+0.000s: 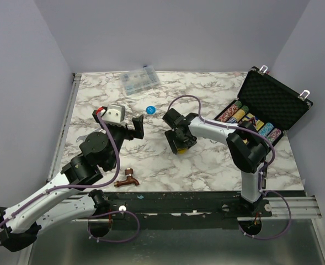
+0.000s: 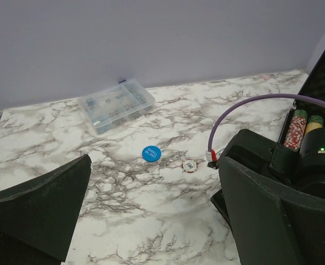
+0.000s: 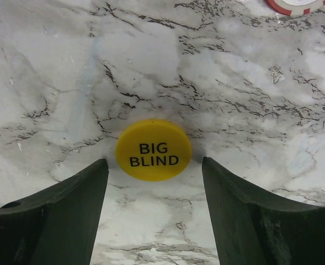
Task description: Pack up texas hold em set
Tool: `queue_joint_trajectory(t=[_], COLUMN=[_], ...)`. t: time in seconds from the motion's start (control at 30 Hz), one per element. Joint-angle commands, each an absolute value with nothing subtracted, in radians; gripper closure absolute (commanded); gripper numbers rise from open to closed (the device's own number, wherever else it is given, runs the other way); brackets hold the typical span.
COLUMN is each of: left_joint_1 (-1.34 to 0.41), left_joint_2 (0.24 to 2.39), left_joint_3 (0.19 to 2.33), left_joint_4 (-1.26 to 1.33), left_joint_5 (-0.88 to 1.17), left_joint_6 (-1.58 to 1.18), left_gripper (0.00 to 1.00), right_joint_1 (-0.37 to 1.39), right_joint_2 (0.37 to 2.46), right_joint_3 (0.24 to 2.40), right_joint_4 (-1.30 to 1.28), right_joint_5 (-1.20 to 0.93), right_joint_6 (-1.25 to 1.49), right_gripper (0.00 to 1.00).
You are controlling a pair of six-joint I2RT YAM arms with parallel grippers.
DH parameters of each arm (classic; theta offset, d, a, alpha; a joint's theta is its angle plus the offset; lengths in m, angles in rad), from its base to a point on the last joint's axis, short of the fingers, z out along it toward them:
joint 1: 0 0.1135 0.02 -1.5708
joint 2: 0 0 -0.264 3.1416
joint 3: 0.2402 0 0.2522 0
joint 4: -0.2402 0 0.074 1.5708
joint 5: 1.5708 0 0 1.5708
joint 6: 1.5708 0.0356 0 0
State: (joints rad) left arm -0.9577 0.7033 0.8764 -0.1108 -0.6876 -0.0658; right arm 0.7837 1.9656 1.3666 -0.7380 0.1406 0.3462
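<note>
The black foam-lined case (image 1: 275, 96) lies open at the back right, with multicoloured chip rows (image 1: 249, 120) inside. A yellow "BIG BLIND" disc (image 3: 153, 149) lies flat on the marble. My right gripper (image 3: 154, 178) is open and low over the table, one finger on each side of the disc's near edge, not touching it. In the top view my right gripper (image 1: 177, 144) covers the disc. A blue "SMALL BLIND" disc (image 2: 151, 153) and a red-and-white chip (image 2: 190, 165) lie loose ahead of my open, empty left gripper (image 2: 154, 190). The blue disc also shows in the top view (image 1: 149, 109).
A clear plastic compartment box (image 1: 140, 80) sits at the back of the table. A copper faucet (image 1: 130, 178) lies near the front edge by the left arm. The right arm (image 2: 283, 165) stands close to the right of my left gripper (image 1: 138, 126).
</note>
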Motion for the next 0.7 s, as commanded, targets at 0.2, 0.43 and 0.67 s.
queue_joint_trajectory(t=[0.2, 0.43, 0.67], left_joint_1=[-0.957, -0.957, -0.957], left_joint_2=[0.679, 0.680, 0.683], left_joint_3=[0.902, 0.904, 0.902], left_joint_4=[-0.120, -0.122, -0.120], left_joint_5=[-0.675, -0.677, -0.677], left_joint_6=[-0.072, -0.071, -0.069], left_gripper=[0.01, 0.01, 0.01], right_joint_1=[0.790, 0.790, 0.789], right_joint_2=[2.108, 2.126, 2.147], right_joint_3=[1.373, 1.374, 1.359], right_joint_4=[-0.817, -0.805, -0.761], right_joint_5=[0.142, 0.150, 0.120], right_joint_6=[0.310, 0.298, 0.283], right_gripper=[0.31, 0.33, 0.31])
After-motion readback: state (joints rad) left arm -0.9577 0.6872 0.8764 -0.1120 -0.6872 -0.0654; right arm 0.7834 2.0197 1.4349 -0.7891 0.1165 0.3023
